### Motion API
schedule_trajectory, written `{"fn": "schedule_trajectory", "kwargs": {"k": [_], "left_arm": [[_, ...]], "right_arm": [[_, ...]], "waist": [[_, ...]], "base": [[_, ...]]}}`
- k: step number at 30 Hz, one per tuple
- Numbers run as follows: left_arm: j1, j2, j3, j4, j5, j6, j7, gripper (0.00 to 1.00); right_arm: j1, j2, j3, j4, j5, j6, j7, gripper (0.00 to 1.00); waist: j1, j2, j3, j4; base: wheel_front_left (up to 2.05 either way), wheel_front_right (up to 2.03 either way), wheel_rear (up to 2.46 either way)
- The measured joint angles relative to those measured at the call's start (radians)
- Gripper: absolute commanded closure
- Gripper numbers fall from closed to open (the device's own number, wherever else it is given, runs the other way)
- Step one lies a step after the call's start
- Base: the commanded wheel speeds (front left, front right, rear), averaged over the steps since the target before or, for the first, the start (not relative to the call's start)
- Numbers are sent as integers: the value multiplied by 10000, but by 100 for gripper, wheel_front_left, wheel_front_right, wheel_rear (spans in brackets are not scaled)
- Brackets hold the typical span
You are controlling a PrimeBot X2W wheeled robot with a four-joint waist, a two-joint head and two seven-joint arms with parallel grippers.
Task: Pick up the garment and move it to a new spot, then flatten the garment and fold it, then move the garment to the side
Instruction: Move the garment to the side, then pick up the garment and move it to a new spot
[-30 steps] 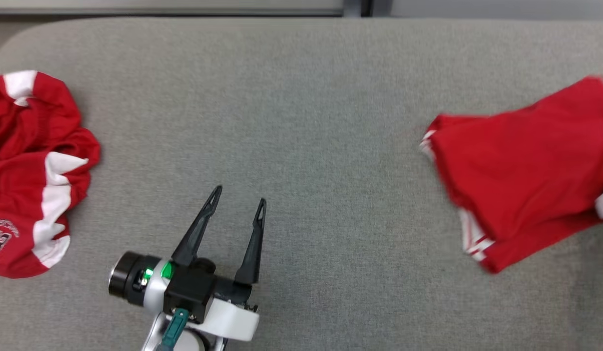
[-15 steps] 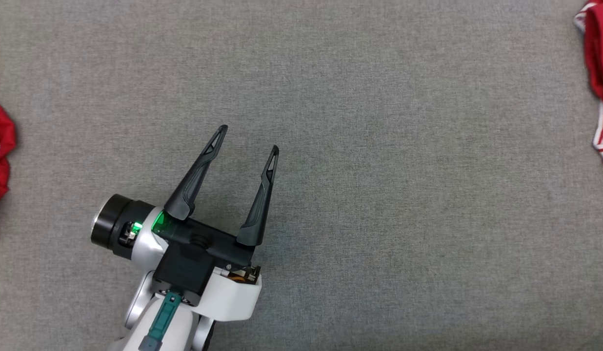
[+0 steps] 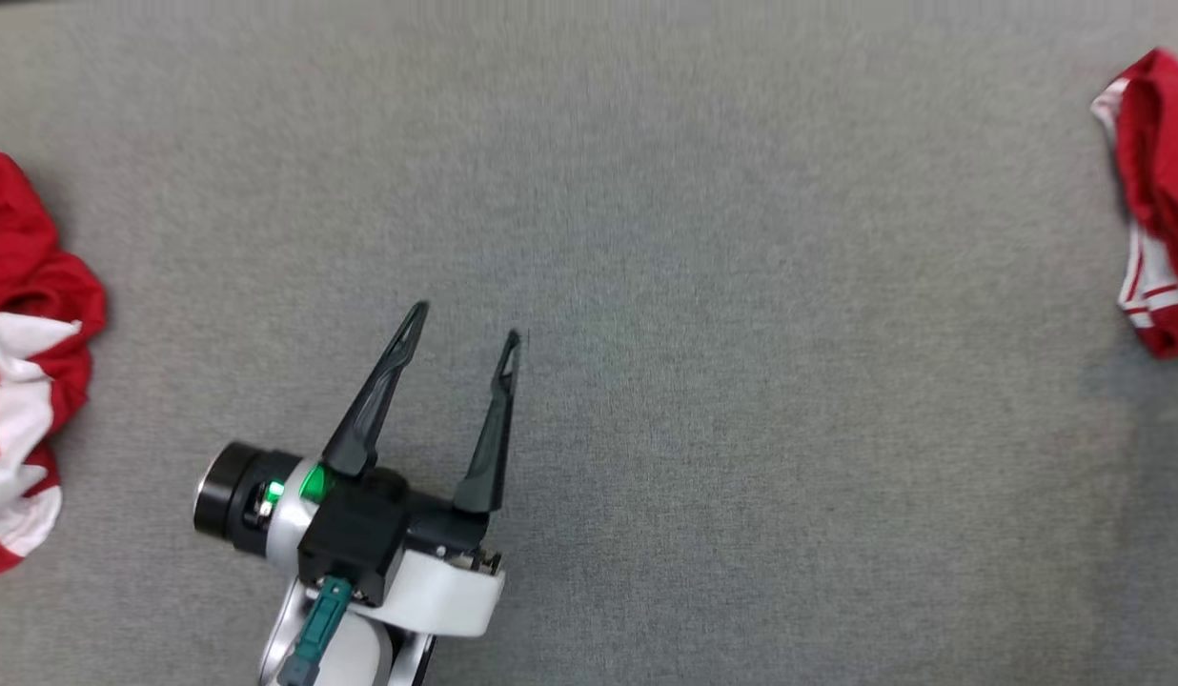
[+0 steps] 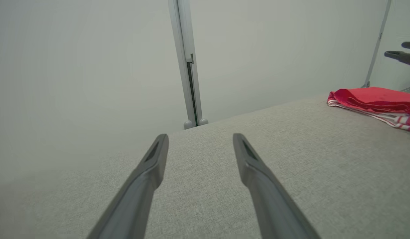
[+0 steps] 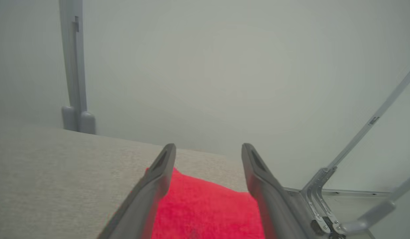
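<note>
Head view: the left gripper (image 3: 463,326) hovers over the grey, finely woven table cover (image 3: 741,381), its two tapered dark fingers spread with nothing between them. The folded garment (image 3: 1156,171) lies at the right edge, smooth red cloth with white striped trim; a crumpled jersey (image 3: 27,353) (red with white panels) bunches at the left edge, well apart from it.

Left wrist view: that claw is open, and the folded garment lies flat at the far right, near a slim grey post (image 4: 186,66) that stands against the pale wall.

Right wrist view: the right gripper (image 5: 208,147) is parted, holding nothing, with the red cloth beneath it. A hinged metal frame (image 5: 324,199) sits beside it.
</note>
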Motion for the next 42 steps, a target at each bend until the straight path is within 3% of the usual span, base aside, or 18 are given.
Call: {"fn": "schedule_trajectory", "kwargs": {"k": [9, 16, 25, 42], "left_arm": [[1357, -205, 784, 414, -533, 267, -2, 0], [2520, -314, 1430, 378, -529, 203, -2, 0], [3643, -491, 2113, 449, -349, 512, -2, 0], [3915, -564, 2278, 901, -249, 307, -2, 0]], "right_arm": [[2578, 2174, 1450, -1785, 635, 2, 0, 0], [4681, 2997, 2383, -3152, 1488, 0, -2, 0], [6610, 3486, 2288, -4500, 1377, -2, -2, 0], [7537, 3695, 2207, -4474, 1104, -2, -2, 0]], "waist": [[0, 0, -1797, 34], [0, 0, -3207, 63], [0, 0, -4385, 81], [0, 0, -4789, 464]], "base": [[0, 0, 0], [0, 0, 0], [0, 0, 0], [0, 0, 0]]}}
